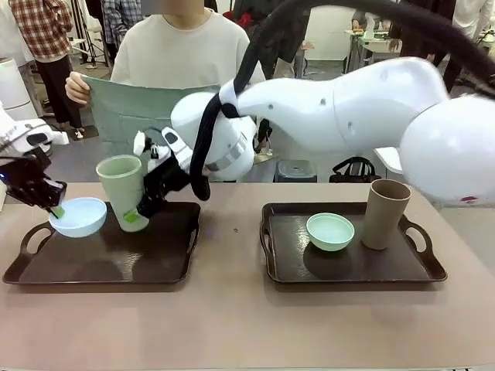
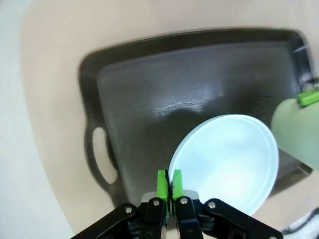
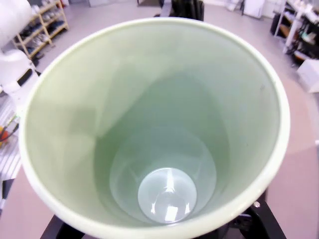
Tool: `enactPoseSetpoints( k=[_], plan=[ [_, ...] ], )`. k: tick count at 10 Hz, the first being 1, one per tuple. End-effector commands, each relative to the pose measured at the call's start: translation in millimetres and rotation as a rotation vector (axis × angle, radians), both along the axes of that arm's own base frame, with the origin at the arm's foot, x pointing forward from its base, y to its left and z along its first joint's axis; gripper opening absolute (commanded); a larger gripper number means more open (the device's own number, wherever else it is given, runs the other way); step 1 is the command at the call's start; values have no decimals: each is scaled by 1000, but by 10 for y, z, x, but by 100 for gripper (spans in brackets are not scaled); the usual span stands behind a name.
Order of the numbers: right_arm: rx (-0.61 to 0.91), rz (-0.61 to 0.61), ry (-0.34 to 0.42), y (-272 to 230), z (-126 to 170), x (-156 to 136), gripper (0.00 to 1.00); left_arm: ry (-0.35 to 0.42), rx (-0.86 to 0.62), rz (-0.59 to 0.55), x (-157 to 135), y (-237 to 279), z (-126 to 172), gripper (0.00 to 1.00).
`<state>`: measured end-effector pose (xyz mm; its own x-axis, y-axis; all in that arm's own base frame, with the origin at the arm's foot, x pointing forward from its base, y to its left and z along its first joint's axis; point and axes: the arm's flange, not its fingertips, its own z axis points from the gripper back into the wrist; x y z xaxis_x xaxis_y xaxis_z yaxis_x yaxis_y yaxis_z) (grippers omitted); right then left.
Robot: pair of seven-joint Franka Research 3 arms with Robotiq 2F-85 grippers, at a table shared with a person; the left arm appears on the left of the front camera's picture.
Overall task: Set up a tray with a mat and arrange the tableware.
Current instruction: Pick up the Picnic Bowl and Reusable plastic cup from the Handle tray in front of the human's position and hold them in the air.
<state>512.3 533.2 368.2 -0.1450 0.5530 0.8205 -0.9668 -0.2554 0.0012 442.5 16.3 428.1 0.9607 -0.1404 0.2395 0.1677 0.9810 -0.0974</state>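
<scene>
The left tool (image 1: 56, 207) is pinched shut on the pale blue bowl's (image 1: 80, 218) rim. The right tool (image 1: 133, 216), just beside it, clasps the pale green cup (image 1: 118, 179). Both hang over a tray (image 1: 116, 259). Beyond them a person holds the mat (image 1: 135, 104), not yet laid.

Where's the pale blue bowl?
Pale blue bowl: front view, at the left end of the left tray, rim pinched by the left gripper, beside the pale green cup the right gripper holds.
</scene>
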Motion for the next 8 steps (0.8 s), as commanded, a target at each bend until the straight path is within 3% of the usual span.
enactPoseSetpoints(
  k=[1,4,8],
  plan=[
    [-21,-49,-62,-181,373,-360,37,-90,19,-29,-362,-15,519,0],
    [-24,-72,-100,-217,736,-604,37,-205,77,-2,-666,5,1170,0],
    [-27,-38,-110,-102,775,-467,37,-191,40,-35,-594,5,1163,0]
  ],
)
